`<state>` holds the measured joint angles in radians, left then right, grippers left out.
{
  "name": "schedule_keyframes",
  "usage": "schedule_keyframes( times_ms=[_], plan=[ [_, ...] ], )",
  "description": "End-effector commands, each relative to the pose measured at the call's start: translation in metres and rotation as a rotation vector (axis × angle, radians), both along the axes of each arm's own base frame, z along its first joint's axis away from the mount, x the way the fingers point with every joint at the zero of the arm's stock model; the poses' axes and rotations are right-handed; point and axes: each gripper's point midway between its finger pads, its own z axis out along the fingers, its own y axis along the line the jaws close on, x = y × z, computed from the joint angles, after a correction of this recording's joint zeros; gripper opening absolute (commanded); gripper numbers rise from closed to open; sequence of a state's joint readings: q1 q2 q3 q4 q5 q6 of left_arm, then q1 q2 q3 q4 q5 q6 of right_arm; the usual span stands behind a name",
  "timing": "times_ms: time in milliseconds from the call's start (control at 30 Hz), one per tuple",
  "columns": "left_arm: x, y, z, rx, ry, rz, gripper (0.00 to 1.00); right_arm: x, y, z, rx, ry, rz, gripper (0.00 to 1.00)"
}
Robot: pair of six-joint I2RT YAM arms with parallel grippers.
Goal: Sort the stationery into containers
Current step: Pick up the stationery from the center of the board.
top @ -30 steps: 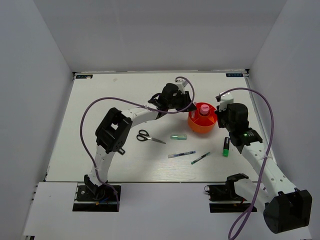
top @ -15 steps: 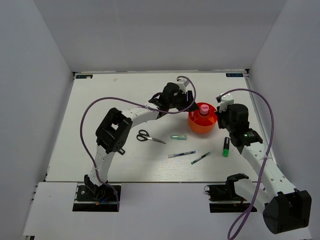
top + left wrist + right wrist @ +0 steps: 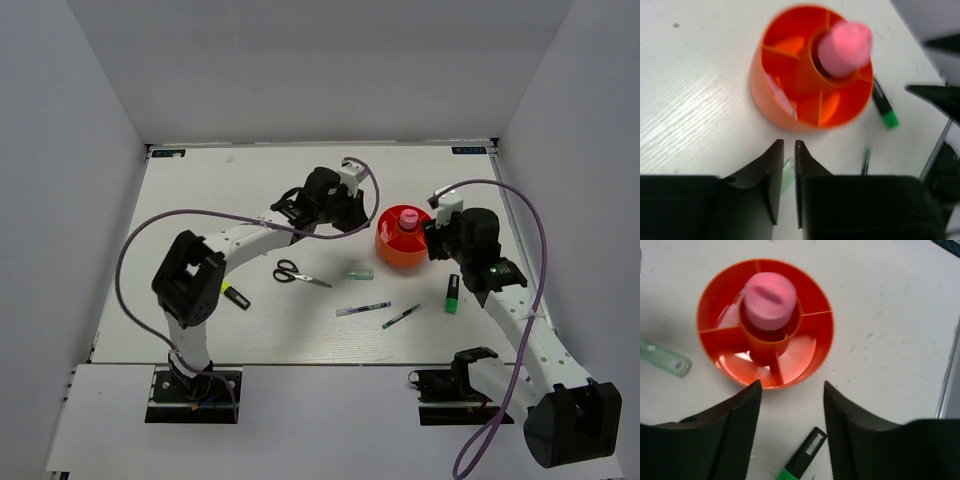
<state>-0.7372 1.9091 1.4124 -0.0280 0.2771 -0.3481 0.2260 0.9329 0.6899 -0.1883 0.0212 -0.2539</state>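
The orange-red cup (image 3: 392,253) stands right of centre with the pink-capped glue tube (image 3: 408,218) upright in its middle well. My left gripper (image 3: 357,214) hovers just left of the cup (image 3: 765,95), its jaws a narrow gap apart with nothing between them (image 3: 789,144). Close to the cup's right side, my right gripper (image 3: 433,238) is open and empty (image 3: 791,385), above the black end of the green highlighter (image 3: 802,457). On the table lie the scissors (image 3: 300,274), a pale-green piece (image 3: 358,272), a blue-white pen (image 3: 363,309), a green pen (image 3: 401,316) and a yellow highlighter (image 3: 235,296).
The cup (image 3: 825,325) is split into compartments around the glue tube (image 3: 770,300); a pale pink piece (image 3: 777,92) lies in one. White walls close in the table on three sides. The green highlighter (image 3: 452,293) lies beside my right forearm.
My left arm swung back to the left, drawing its gripper away from the cup and uncovering the yellow highlighter. The right gripper's jaws have opened.
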Motion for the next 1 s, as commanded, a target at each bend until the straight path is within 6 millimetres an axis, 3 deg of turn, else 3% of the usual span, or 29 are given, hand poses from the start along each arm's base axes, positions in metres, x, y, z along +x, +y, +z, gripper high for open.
schedule_keyframes(
  times_ms=[0, 33, 100, 167, 200, 233, 400, 533, 633, 800, 967],
  plan=[
    [-0.048, 0.035, 0.009, 0.15, -0.064, -0.205, 0.31, -0.022, 0.033, -0.01, 0.0, 0.062, 0.277, 0.59],
    [-0.054, 0.038, 0.002, 0.179, -0.058, -0.233, 0.42, -0.025, 0.04, -0.003, 0.005, 0.061, 0.33, 0.61],
    [-0.069, 0.042, -0.015, 0.257, -0.071, -0.328, 0.57, -0.041, 0.054, -0.012, 0.026, 0.119, 0.442, 0.52],
    [-0.079, 0.042, -0.026, 0.304, -0.085, -0.383, 0.58, -0.045, 0.059, -0.012, 0.031, 0.127, 0.487, 0.28],
    [-0.083, 0.038, -0.032, 0.316, -0.085, -0.405, 0.59, -0.048, 0.06, -0.014, 0.036, 0.134, 0.5, 0.06],
    [-0.083, 0.037, -0.034, 0.324, -0.096, -0.419, 0.59, -0.049, 0.062, -0.013, 0.037, 0.124, 0.516, 0.0],
    [-0.093, 0.024, -0.05, 0.35, -0.17, -0.548, 0.6, -0.047, 0.059, -0.013, 0.024, 0.097, 0.515, 0.03],
    [-0.096, 0.017, -0.067, 0.382, -0.212, -0.614, 0.6, -0.046, 0.058, -0.014, 0.026, 0.11, 0.505, 0.42],
    [-0.091, 0.014, -0.071, 0.39, -0.218, -0.627, 0.6, -0.046, 0.057, -0.015, 0.025, 0.13, 0.499, 0.44],
    [-0.083, 0.014, -0.1, 0.464, -0.201, -0.624, 0.6, -0.045, 0.055, -0.017, 0.024, 0.14, 0.492, 0.44],
    [-0.076, 0.012, -0.113, 0.489, -0.202, -0.607, 0.59, -0.046, 0.053, -0.019, 0.026, 0.145, 0.485, 0.44]
  ],
)
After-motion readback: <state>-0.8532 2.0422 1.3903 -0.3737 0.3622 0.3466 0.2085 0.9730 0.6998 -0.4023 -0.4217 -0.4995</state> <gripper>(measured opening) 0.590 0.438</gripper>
